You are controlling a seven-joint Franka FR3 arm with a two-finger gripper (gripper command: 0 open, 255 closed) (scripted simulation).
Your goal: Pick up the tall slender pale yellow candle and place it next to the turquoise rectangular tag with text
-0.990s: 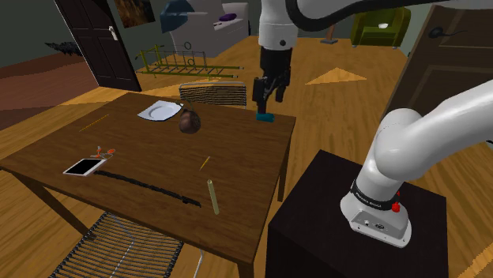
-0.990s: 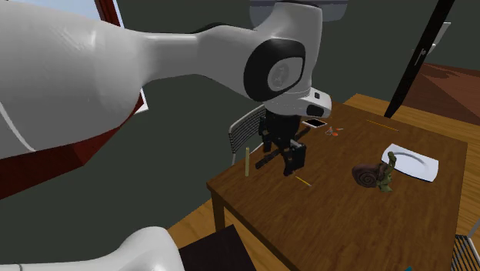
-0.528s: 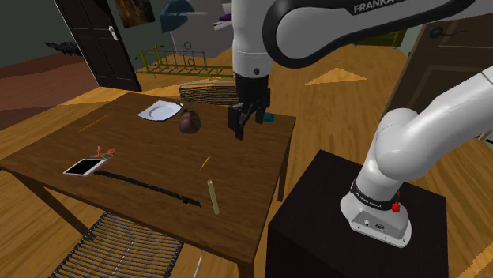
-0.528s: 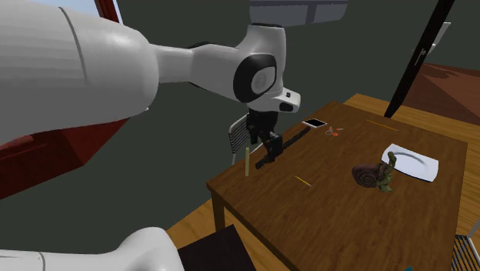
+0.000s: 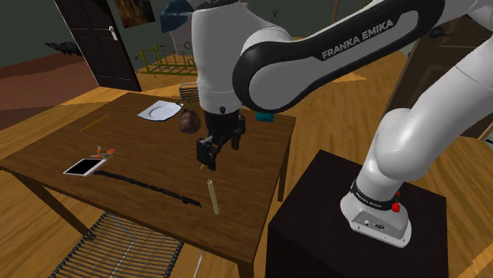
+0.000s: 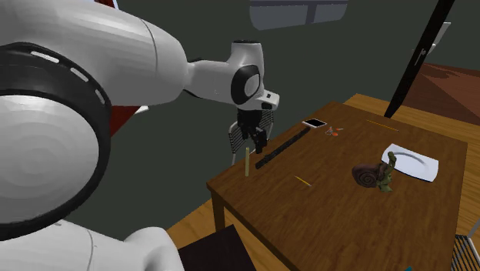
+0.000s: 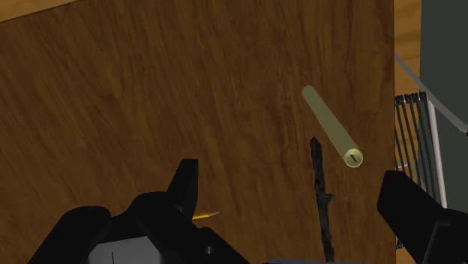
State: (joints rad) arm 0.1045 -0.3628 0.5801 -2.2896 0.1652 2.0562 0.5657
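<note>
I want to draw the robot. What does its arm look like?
The arm is fat, round and white, with dark bands at the joints and FRANKA EMIKA in white letters on one band. Its gripper is all black, with two fingers. Two red dots mark its base.

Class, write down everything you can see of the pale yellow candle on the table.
The candle is a slender, plain pale yellow cylinder with a dark wick mark on its flat top. It stands upright on the wooden table near an edge, beside a thin black stick. The open gripper hangs above, not touching it.
</note>
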